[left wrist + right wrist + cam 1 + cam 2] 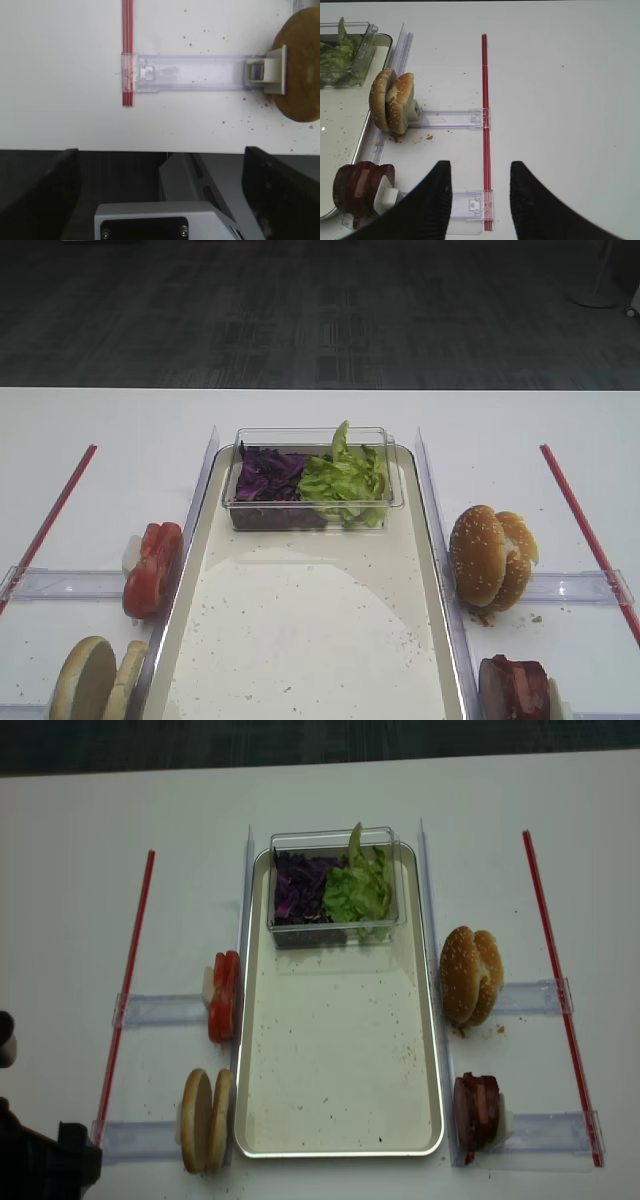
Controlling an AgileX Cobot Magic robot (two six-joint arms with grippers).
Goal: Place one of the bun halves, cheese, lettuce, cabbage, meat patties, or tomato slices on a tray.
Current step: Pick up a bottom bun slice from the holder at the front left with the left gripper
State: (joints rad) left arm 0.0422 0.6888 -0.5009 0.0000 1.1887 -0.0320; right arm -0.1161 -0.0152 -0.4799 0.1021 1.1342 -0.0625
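The metal tray (300,640) (340,1050) lies in the middle with its floor bare. At its far end a clear tub holds purple cabbage (268,475) (297,890) and lettuce (345,478) (358,888) (335,57). Left of the tray stand tomato slices (152,570) (224,995) and plain bun halves (95,682) (205,1120) (301,67). Meat patties (515,688) (477,1112) (361,190) stand at the near right. My right gripper (480,192) is open over the table, right of the patties. My left gripper (160,157) is open at the table's near edge, left of the bun halves. No cheese is in view.
Sesame-seeded bun halves (490,555) (470,975) (392,102) stand on edge right of the tray. Clear plastic rails (195,72) (452,119) hold each food row, and red strips (585,530) (485,125) (127,50) run along both sides. Crumbs lie around the rails.
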